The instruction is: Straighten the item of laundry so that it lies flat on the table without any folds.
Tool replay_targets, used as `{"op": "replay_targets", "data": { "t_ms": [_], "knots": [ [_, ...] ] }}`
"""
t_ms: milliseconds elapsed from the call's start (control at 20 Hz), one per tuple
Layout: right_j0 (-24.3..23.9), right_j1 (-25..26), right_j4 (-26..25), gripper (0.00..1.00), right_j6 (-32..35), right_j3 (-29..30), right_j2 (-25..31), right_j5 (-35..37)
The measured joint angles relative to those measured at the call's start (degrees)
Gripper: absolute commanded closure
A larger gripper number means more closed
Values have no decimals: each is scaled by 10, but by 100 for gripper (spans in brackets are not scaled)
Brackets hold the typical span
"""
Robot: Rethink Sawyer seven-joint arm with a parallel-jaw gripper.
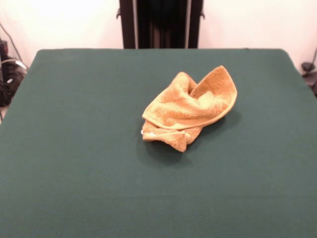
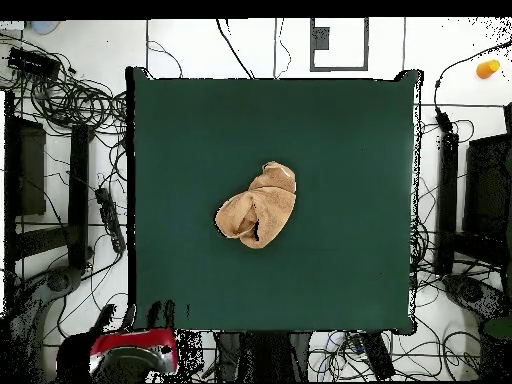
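Near table centre: towel sits bunched in one heap, not flat.
Towel, front view: golden-orange terry, folded over itself several times; one rounded flap stands up at the picture's right, a hemmed edge curves across the middle, a smaller lobe pokes out low at the picture's left.
Towel, overhead view: towel reads as a compact lump, longer along a diagonal, with a dark crease opening on its lower side.
Tag: small pale spot at the heap's low left edge in front view; too small to be sure it is the tag.
Table: dark green matte top, much larger than the towel; bare green on every side of the heap.
Shadow: dark patch on the cloth just under and beside the heap's lower and right edges in front view.
Arm: red and black part shows at the bottom edge of the overhead view, off the table and well apart from the towel.
Gripper: only the overhead view shows it, near the table's lower-left edge; finger opening cannot be told, but it is not holding the towel.
Contact: nothing touches the towel except the table.
Surroundings: cables on the floor around the table in overhead view.
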Motion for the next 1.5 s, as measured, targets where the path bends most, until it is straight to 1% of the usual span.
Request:
{"op": "replay_targets", "data": {
  "t_ms": [100, 150, 250, 300, 500, 650, 750, 850, 1250, 1500],
  "knots": [
    [-18, -6, 0, 0, 0, -2, 0, 16],
    [-37, -11, 0, 0, -1, -3, -1, 30],
    [-51, -15, 0, 0, -1, -3, -1, 39],
    [-81, -21, 0, 0, -3, -3, -2, 51],
    [-135, -30, 0, 0, -17, -3, -5, 56],
    [-163, -33, 0, 0, -33, -3, -7, 56],
    [-192, -34, 0, 0, -61, -3, -9, 56],
    [-210, -35, 0, 0, -83, -3, -10, 56],
    [-268, -34, -3, 0, -172, -3, -10, 54],
    [-305, -25, 10, 0, -233, 6, -10, 24]
  ]
}}
